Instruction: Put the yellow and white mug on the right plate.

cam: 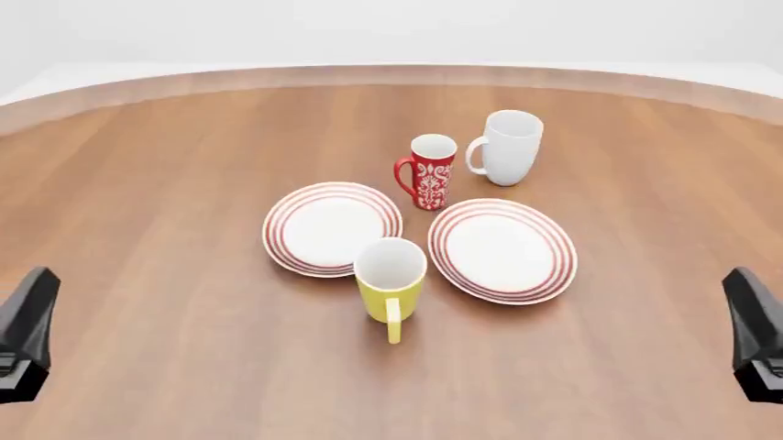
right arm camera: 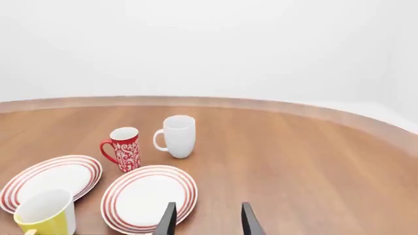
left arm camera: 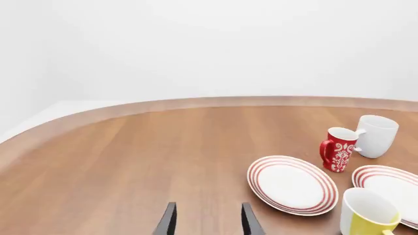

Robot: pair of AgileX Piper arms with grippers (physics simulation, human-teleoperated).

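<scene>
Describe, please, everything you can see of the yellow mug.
The yellow mug is straight-sided, glossy like glazed ceramic, yellow outside and white inside, plain and empty. It stands upright on the wooden table, its loop handle pointing toward the arms' side. It sits in front of the gap between the two red-ringed plates, close to their near rims. Neither gripper touches it.

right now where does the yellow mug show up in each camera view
Front view: yellow mug near the middle, upright, handle toward the camera, between the two plates' near edges.
Left wrist view: bottom right corner, cut by the frame edge.
Right wrist view: bottom left corner, also cut off.
Shared landmark: the red patterned mug, beyond the plates.
</scene>
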